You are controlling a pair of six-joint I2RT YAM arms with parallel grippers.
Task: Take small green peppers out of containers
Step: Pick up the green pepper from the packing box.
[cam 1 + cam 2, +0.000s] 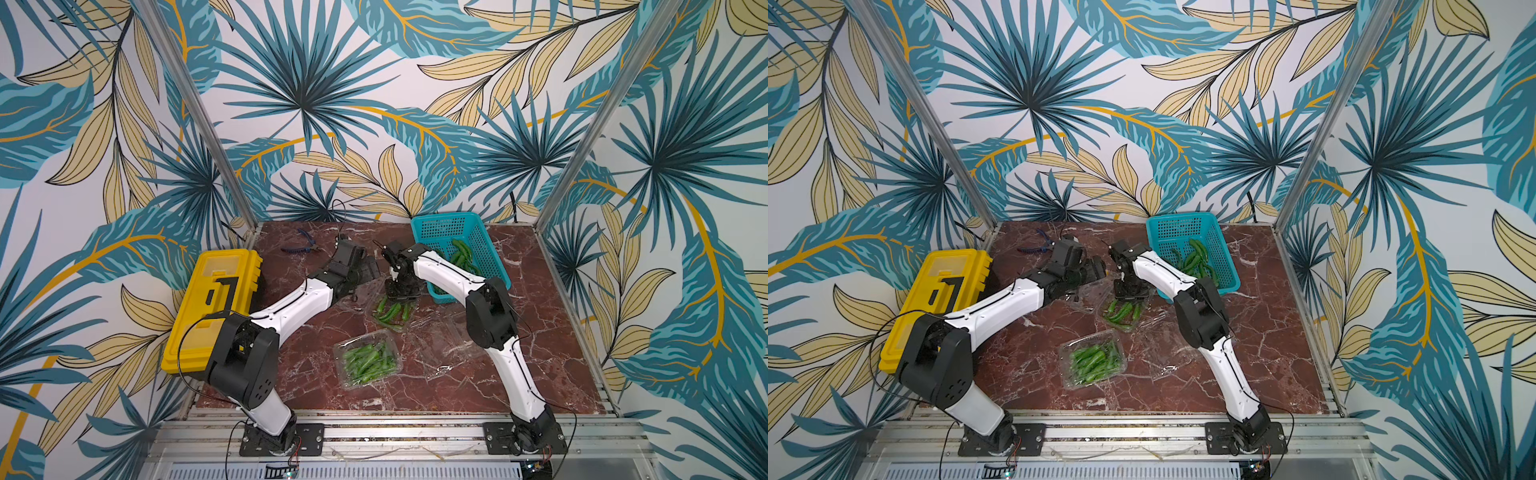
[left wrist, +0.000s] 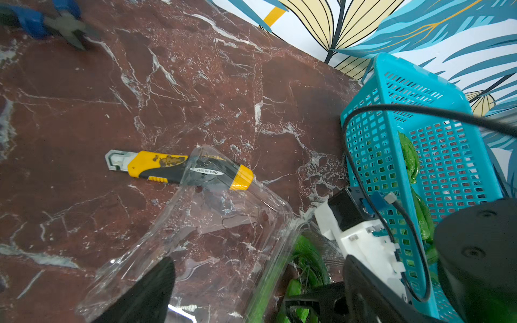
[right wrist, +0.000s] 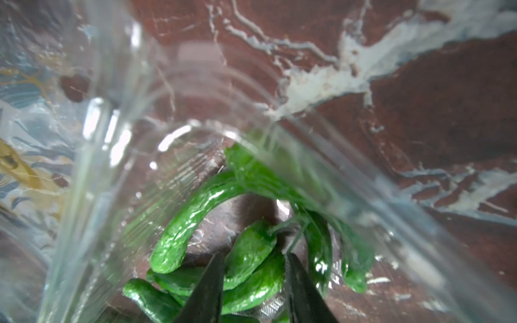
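Right gripper, jaws half-closed astride small green peppers inside an opened container, grip undeterminable; left gripper spread wide open beside its lid.

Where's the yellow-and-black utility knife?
In the left wrist view, the yellow-and-black utility knife lies on the marble table, butt end under a corner of the clear plastic clamshell, between blue-handled pliers and teal basket.

small green peppers: glossy bright green | clamshell punnets: clear | basket: teal, perforated grid | toolbox: yellow | tabletop: red-brown marble, white veins | utility knife: yellow-black | walls: teal-cream leaf print
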